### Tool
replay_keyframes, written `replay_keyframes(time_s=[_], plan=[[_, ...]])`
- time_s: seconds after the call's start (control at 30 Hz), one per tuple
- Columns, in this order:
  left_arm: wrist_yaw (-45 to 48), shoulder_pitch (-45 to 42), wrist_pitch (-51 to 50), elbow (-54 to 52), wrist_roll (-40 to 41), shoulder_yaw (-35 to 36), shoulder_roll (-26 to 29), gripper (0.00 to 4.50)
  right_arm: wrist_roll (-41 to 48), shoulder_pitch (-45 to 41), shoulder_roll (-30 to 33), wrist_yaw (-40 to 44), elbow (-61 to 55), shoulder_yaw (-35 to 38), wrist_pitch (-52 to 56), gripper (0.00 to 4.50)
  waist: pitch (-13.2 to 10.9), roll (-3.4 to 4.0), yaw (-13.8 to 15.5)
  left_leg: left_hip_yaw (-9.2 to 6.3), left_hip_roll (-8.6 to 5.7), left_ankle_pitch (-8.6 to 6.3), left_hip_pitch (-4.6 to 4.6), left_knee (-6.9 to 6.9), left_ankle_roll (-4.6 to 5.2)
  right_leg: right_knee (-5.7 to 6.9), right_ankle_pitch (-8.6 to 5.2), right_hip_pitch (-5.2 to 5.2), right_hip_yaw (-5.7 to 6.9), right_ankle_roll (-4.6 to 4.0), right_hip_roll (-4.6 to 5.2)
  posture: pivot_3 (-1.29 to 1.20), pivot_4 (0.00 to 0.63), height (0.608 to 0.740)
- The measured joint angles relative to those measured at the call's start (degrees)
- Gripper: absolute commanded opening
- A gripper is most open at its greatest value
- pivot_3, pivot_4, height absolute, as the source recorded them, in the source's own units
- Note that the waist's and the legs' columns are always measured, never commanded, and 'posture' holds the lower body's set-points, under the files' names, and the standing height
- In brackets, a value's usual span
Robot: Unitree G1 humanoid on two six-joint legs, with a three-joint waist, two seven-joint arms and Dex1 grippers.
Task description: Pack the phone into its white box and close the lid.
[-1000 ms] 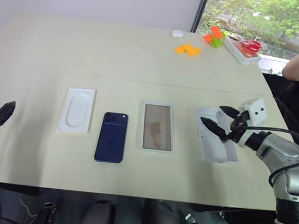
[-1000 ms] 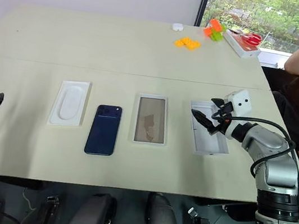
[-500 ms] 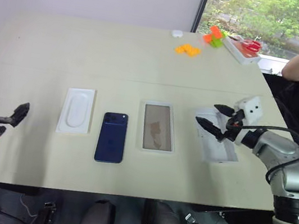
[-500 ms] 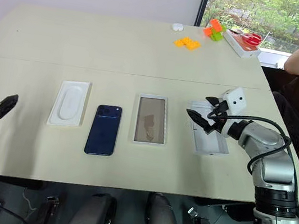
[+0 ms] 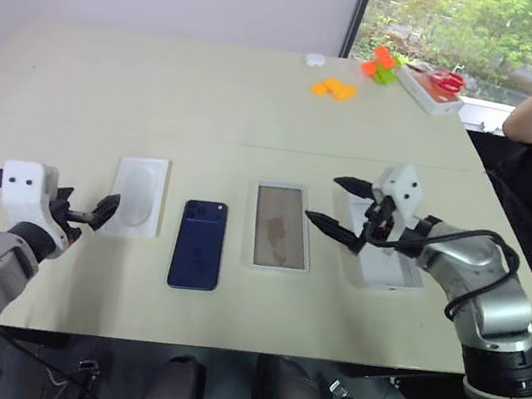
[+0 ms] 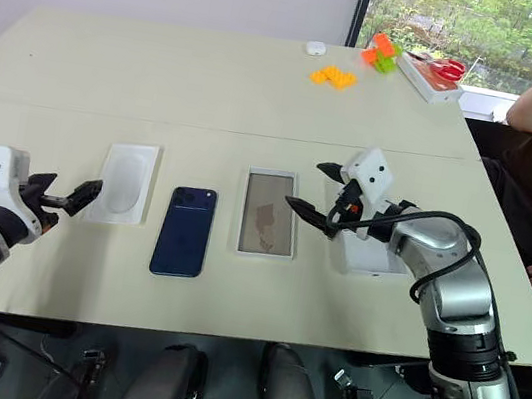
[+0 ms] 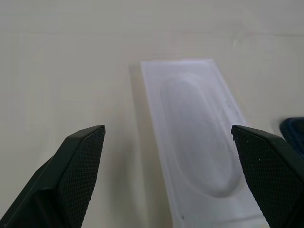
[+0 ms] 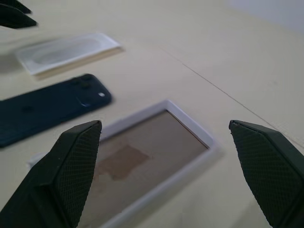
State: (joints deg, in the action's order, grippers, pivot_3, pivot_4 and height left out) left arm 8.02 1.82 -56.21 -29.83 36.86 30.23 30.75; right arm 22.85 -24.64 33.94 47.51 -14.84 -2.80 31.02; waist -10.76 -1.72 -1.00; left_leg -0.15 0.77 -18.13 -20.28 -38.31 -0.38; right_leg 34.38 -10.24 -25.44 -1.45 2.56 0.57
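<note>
We are holding both grippers spread and empty: the left gripper (image 5: 92, 212) beside the thin white oval-panelled insert (image 5: 137, 196), the right gripper (image 5: 338, 207) over the shallow white box (image 5: 281, 226)'s left edge; the dark navy-blue phone (image 5: 199, 244) is lying between.

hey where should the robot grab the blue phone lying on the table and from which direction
Probably from above, pinching the phone's two long edges near the middle. It lies flat, camera side up, apart from the insert and the white box, so fingers fit down either side.
</note>
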Motion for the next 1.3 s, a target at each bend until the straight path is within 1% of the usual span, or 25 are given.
replay_keyframes(time_s=[0.07, 0.17, 0.23, 0.37, 0.43, 0.57, 0.67, 0.7, 0.73, 0.77, 0.83, 0.9, 0.93, 1.03, 1.1, 1.13, 1.3], plan=[[-2.52, -2.01, -5.35, 0.2, 0.96, 0.54, 0.06, 4.48, -0.03, -0.21, -0.77, 0.09, -1.07, -1.38, 0.0, 4.5, 0.0, 0.0, 0.02, -0.03, -0.03, 0.01, 0.0, -0.01, 0.0, 0.05, 0.0, 0.0, 0.02, 0.0, -0.01, 0.0, 0.15, 0.74], [-5.06, -7.25, -15.74, 2.32, 4.24, 3.53, -0.94, 4.48, -0.02, 0.07, -0.92, -0.03, -2.38, -1.78, 0.44, 4.5, 0.0, 0.0, 0.28, -0.04, -0.1, 0.03, -0.02, -0.06, -0.04, 0.08, 0.0, 0.02, 0.07, 0.0, 0.0, 0.0, 0.15, 0.74], [-5.62, -10.47, -22.72, 4.4, 5.92, 5.29, -1.41, 4.48, 0.01, 0.57, -0.85, -0.11, -3.61, -1.65, 0.86, 4.5, 0.01, -0.02, 0.16, -0.08, -0.14, 0.03, -0.02, -0.06, -0.05, 0.08, 0.0, 0.02, 0.05, 0.0, 0.03, 0.0, 0.15, 0.74], [-5.28, -15.72, -32.54, 7.58, 7.73, 8.41, -2.89, 4.48, 0.0, 2.63, 0.44, 0.43, -5.22, -1.62, 1.34, 4.5, 0.01, -0.02, 0.1, -0.1, -0.18, 0.04, -0.03, -0.06, -0.06, 0.06, 0.0, 0.01, 0.05, 0.01, 0.05, 0.0, 0.15, 0.74], [-5.0, -17.36, -34.8, 9.15, 8.8, 9.54, -2.92, 4.48, 0.41, 3.3, 1.62, 1.21, -6.55, -1.39, 1.88, 4.5, 0.02, -0.01, 0.14, -0.12, -0.2, 0.04, 0.01, -0.05, -0.07, 0.09, 0.0, 0.03, 0.04, 0.0, 0.07, 0.0, 0.15, 0.74], [-4.68, -17.39, -35.01, 10.01, 10.18, 8.77, -2.46, 4.48, 2.13, 4.75, 3.17, 2.41, -8.97, -1.15, 3.15, 4.5, 0.02, -0.01, 0.17, -0.15, -0.19, 0.08, 0.05, -0.05, -0.14, 0.12, -0.01, 0.04, 0.02, -0.01, 0.09, 0.0, 0.15, 0.74], [-4.72, -17.28, -35.12, 10.32, 11.04, 8.25, -2.31, 3.69, 2.32, 5.18, 3.18, 2.32, -9.83, -1.15, 3.47, 4.5, 0.02, -0.01, 0.15, -0.13, -0.22, 0.19, 0.07, -0.05, -0.33, 0.13, -0.13, 0.07, 0.01, -0.2, 0.08, 0.0, 0.15, 0.74], [-4.72, -17.27, -35.29, 10.52, 11.25, 8.07, -2.3, 3.27, 2.31, 5.29, 3.19, 2.29, -9.83, -1.15, 3.49, 4.5, 0.02, -0.01, 0.14, -0.12, -0.22, 0.2, 0.07, -0.05, -0.35, 0.14, -0.13, 0.07, 0.01, -0.21, 0.08, 0.0, 0.15, 0.74], [-4.73, -17.2, -35.55, 10.64, 11.42, 7.74, -2.2, 2.63, 2.3, 5.5, 3.19, 2.25, -9.83, -1.15, 3.5, 4.5, 0.03, -0.01, 0.14, -0.12, -0.23, 0.2, 0.07, -0.05, -0.35, 0.15, -0.13, 0.07, 0.01, -0.2, 0.08, 0.0, 0.15, 0.74], [-4.74, -17.13, -35.63, 10.65, 11.53, 7.61, -2.2, 2.33, 2.29, 5.56, 3.19, 2.24, -9.83, -1.15, 3.5, 4.5, 0.03, -0.01, 0.16, -0.11, -0.24, 0.2, 0.06, -0.05, -0.35, 0.15, -0.13, 0.07, 0.01, -0.2, 0.09, 0.0, 0.15, 0.74], [-4.93, -16.94, -35.81, 10.74, 12.09, 7.75, -2.27, 1.29, 2.23, 5.56, 3.18, 2.14, -9.83, -1.2, 3.51, 4.5, 0.02, -0.01, 0.15, -0.12, -0.24, 0.2, 0.05, -0.05, -0.35, 0.15, -0.13, 0.06, 0.02, -0.19, 0.09, 0.0, 0.15, 0.74], [-5.2, -16.99, -35.77, 10.75, 12.74, 9.78, -3.22, 0.29, 2.19, 5.55, 3.16, 2.14, -9.82, -1.42, 3.5, 4.5, 0.03, -0.01, 0.17, -0.14, -0.23, 0.2, 0.04, -0.05, -0.35, 0.15, -0.11, 0.06, 0.02, -0.17, 0.11, 0.0, 0.15, 0.74], [-5.37, -17.23, -35.8, 10.76, 13.39, 11.24, -3.93, 0.03, 2.19, 5.51, 3.15, 2.21, -9.82, -1.55, 3.5, 4.5, 0.03, -0.01, 0.23, -0.14, -0.24, 0.2, 0.04, -0.05, -0.35, 0.15, -0.1, 0.06, 0.02, -0.16, 0.12, 0.0, 0.15, 0.74], [-6.24, -17.7, -35.81, 10.83, 14.73, 14.44, -6.11, 0.03, 2.19, 5.31, 3.11, 2.42, -9.81, -2.28, 3.49, 4.5, 0.04, -0.03, 0.23, -0.13, -0.26, 0.23, 0.06, -0.06, -0.4, 0.15, -0.11, 0.09, 0.02, -0.17, 0.13, 0.0, 0.15, 0.74], [-7.63, -18.38, -35.81, 10.98, 15.41, 17.76, -9.03, 0.03, 2.19, 4.92, 3.02, 2.56, -9.72, -2.78, 3.48, 4.5, 0.04, -0.03, 0.21, -0.13, -0.27, 0.24, 0.07, -0.06, -0.42, 0.17, -0.12, 0.08, 0.03, -0.19, 0.12, 0.0, 0.15, 0.74], [-8.03, -18.44, -35.81, 11.0, 15.69, 18.51, -9.57, 0.03, 2.19, 4.68, 2.99, 2.6, -9.7, -2.97, 3.47, 4.5, 0.04, -0.05, 0.19, -0.13, -0.27, 0.24, 0.06, -0.06, -0.42, 0.17, -0.11, 0.08, 0.04, -0.18, 0.11, 0.0, 0.15, 0.74], [-10.81, -20.19, -35.81, 10.95, 18.57, 24.98, -14.01, 0.03, 2.13, 3.58, 2.8, 3.13, -9.37, -3.54, 3.19, 4.5, 0.05, -0.06, 0.09, -0.14, -0.26, 0.24, 0.04, -0.05, -0.42, 0.19, -0.01, 0.07, 0.06, -0.02, 0.08, 0.0, 0.15, 0.74]])
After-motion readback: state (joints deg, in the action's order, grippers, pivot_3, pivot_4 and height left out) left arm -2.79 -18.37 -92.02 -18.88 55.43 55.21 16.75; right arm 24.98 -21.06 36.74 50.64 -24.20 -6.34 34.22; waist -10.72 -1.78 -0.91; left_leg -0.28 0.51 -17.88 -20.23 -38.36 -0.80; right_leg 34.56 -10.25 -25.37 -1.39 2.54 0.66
